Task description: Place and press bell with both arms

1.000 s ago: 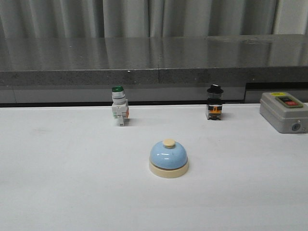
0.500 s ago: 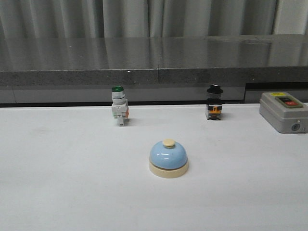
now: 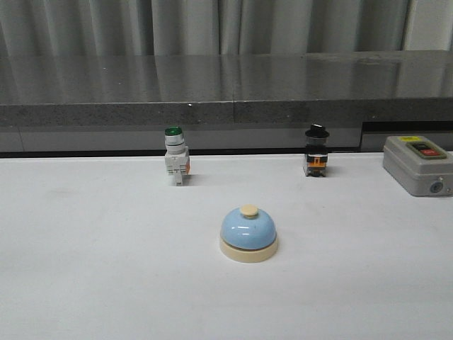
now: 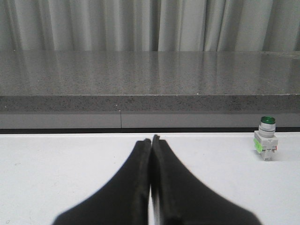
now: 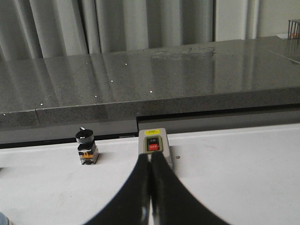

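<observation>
Left gripper (image 4: 151, 145) is seen pressed together, nothing held; right gripper (image 5: 150, 161) likewise closed and empty. The bell (image 3: 248, 234) is found upright mid-table, untouched, with the green-capped switch (image 3: 175, 156) beyond it to the left and the grey box (image 3: 419, 164) far right
</observation>
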Robot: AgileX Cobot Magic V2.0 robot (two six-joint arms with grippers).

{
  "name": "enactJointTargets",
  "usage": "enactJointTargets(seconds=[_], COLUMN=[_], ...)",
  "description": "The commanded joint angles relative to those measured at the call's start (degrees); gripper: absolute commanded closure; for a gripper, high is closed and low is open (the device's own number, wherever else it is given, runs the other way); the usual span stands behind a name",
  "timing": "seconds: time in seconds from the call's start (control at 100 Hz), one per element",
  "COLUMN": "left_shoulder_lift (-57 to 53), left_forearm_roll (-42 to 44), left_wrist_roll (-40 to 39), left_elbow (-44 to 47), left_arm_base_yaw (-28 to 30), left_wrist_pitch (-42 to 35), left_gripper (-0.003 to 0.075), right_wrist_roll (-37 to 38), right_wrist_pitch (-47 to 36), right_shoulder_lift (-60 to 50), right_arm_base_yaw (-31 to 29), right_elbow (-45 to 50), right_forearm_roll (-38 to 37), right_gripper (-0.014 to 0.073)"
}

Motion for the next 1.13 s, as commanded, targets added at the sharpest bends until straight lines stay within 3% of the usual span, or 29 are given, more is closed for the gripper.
enactJointTargets(seconds=[0.0, 0.25, 1.12], left_shoulder_lift=[-1.7, -1.7, -1.7], left_forearm_roll=[-0.1, -0.1, -0.1], left_wrist_roll=[-0.9, -0.9, -0.9], left_elbow=[2.4, 2.4, 2.4], left_arm_base_yaw=[0.2, 0.2, 0.2], left_wrist_pitch=[-4.9, -4.9, -4.9], left_gripper=[0.0741, 0.0741, 0.0741], right_wrist_roll=[-1.3, -11.3, -11.3], right_wrist_pitch=[-9.3, -12.5, -11.3], right_shoulder_lift=[-1.0, -1.0, -1.0], right_arm_base_yaw=[-0.3, -0.3, -0.3], right_elbow=[1.4, 5.0, 5.0], right_forearm_roll=[0.7, 3.9, 3.9], right_gripper=[0.0654, 0.0654, 0.0654])
